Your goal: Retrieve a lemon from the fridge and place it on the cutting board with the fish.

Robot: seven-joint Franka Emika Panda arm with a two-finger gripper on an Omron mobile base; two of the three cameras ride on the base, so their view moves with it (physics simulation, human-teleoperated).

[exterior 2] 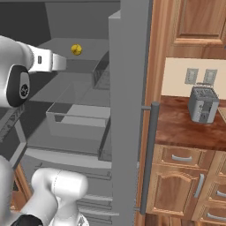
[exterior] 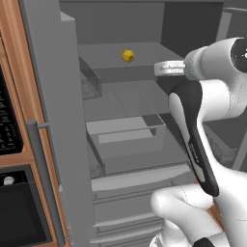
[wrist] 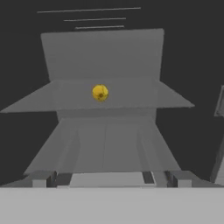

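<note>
Your tool's jaws stand wide apart, holding and touching nothing; the small round yellow lemon (wrist: 100,92) sits mid-shelf in the open grey steel fridge (exterior: 58,120), well ahead.

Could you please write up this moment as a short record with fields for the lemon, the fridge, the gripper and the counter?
lemon: sits alone on an upper grey shelf inside the fridge, lemon
fridge: fridge doors open, shelves and a drawer visible below the lemon
gripper: open, holding nothing, aimed at the lemon from a distance
counter: toaster stands on the reddish-brown counter to the right of the fridge
task stage: lemon not yet grasped
</note>
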